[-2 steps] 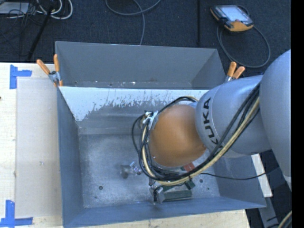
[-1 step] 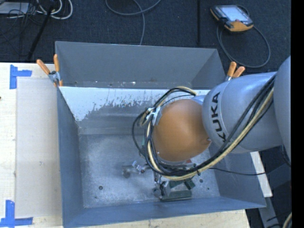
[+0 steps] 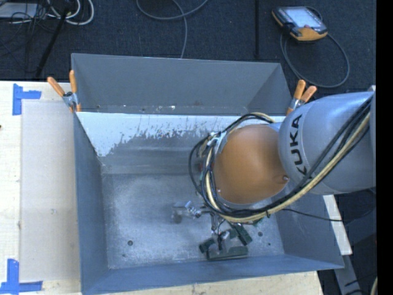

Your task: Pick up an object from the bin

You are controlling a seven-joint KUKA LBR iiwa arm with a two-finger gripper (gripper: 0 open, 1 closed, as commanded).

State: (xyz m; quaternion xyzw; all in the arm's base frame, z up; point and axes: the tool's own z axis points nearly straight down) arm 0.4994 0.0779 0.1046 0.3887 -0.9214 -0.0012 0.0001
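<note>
The tool [image 3: 220,232] hangs low inside the bin [image 3: 92,195], just above the floor and under the orange cover [image 3: 249,165] on the wrist of the arm [image 3: 331,146]. That cover and the loop of cables [image 3: 206,165] around it hide most of the tool from above. Only its dark lower end shows beneath them, so I cannot tell whether it is open or closed, nor whether it grips anything. Directly below the tool, on the side toward the bin's near wall, lies a dark flat thing [image 3: 222,249]. It is roughly oblong and rests on the bin floor. It is so close under the tool that the two look to be touching or nearly so, but which of these cannot be told. Just to the right of the tool a small green piece [image 3: 241,233] shows. Whether it belongs to the tool or is a loose thing in the bin is unclear. To the left of the tool and a little farther from the near wall, a small silvery thing [image 3: 183,212] of irregular shape lies on the floor, near the tool but apart from it. Well to the left of the tool, a tiny dark speck [image 3: 130,243] sits alone on the grey floor.
</note>
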